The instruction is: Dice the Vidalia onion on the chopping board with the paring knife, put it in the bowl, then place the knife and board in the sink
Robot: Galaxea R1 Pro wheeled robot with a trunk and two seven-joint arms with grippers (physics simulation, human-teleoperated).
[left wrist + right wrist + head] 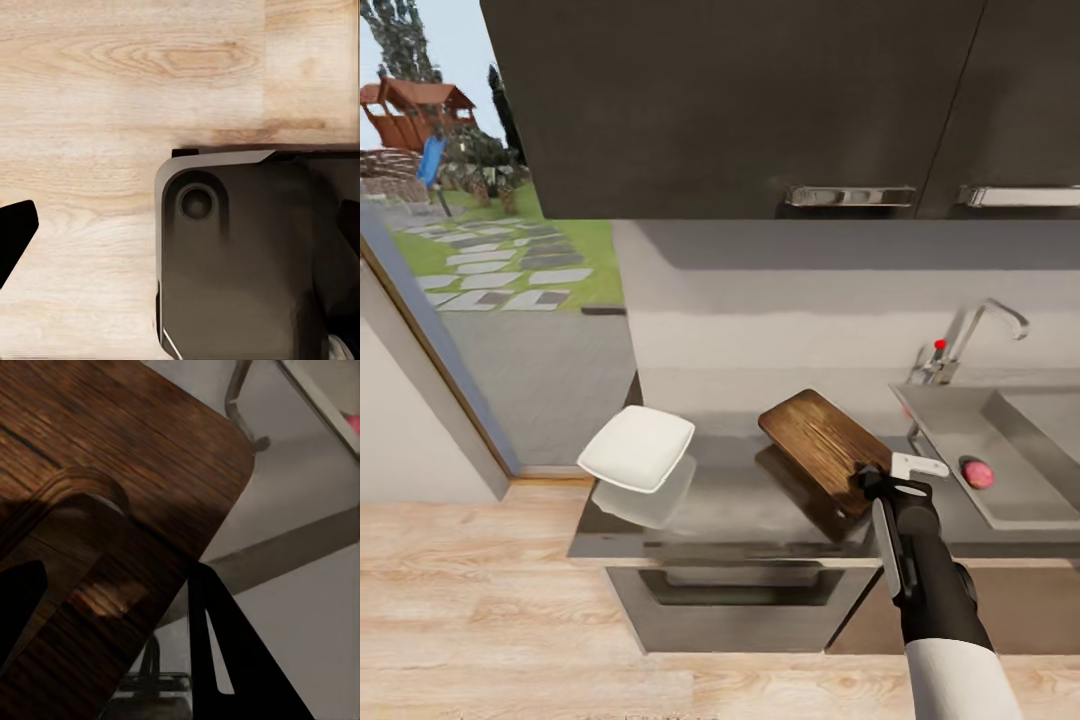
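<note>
The right arm's white and black forearm rises from the near edge of the head view, and its right hand (882,482) sits at the near corner of the chopping board (822,438). The board is tilted, raised off the grey counter (730,500) with its reflection beneath. In the right wrist view the board's slot handle (71,502) lies between the two dark fingers (225,660), so the hand appears clamped on that end, though where the pads touch is hard to see. The Vidalia onion (978,473) rests in the sink (960,425), below the tap (970,340). The white bowl (637,447) stands on the counter's left end, well apart from the board.

To do this step well, lower the board flat onto open counter between bowl and sink, keeping it level so it does not slip. Let go only once it lies flat.

The left hand (180,225) hangs over the wooden floor (112,90), fingers spread and empty.
</note>
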